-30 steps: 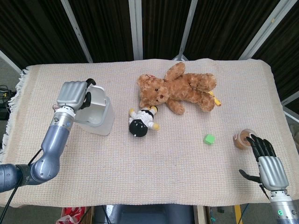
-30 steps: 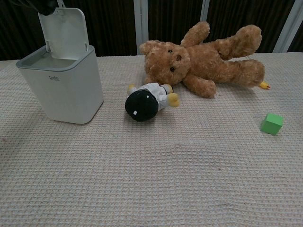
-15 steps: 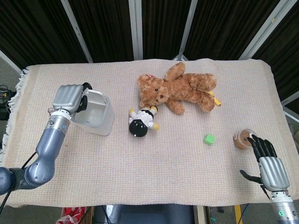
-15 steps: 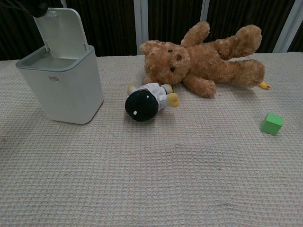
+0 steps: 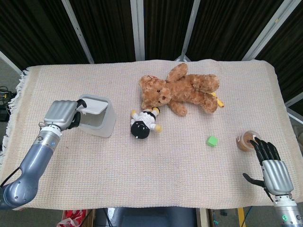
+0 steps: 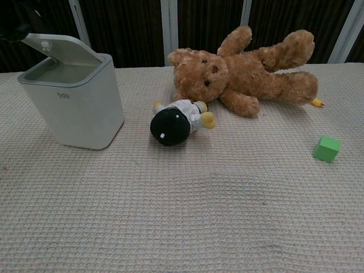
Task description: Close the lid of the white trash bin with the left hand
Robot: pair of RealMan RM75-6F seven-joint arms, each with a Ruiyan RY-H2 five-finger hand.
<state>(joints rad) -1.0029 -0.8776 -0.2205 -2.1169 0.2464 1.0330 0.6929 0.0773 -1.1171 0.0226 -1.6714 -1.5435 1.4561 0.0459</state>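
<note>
Left hand [image 5: 60, 114], fingers curled, holding nothing, touching lid [image 6: 60, 46] at far-left edge of white trash bin [image 6: 73, 99]. Lid resting part-open; pressing straight down advisable, avoiding tipping bin.

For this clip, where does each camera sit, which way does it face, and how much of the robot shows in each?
Head view: high above the near edge, looking steeply down on the whole table; both arms show, the left robot hand at the trash bin, the right robot hand by a tape roll.
Chest view: low, facing across the table; of the robot, at most a dark bit at the top left corner.
Shared: trash bin, its lid partly lowered, teddy bear, small doll, green cube.
</note>
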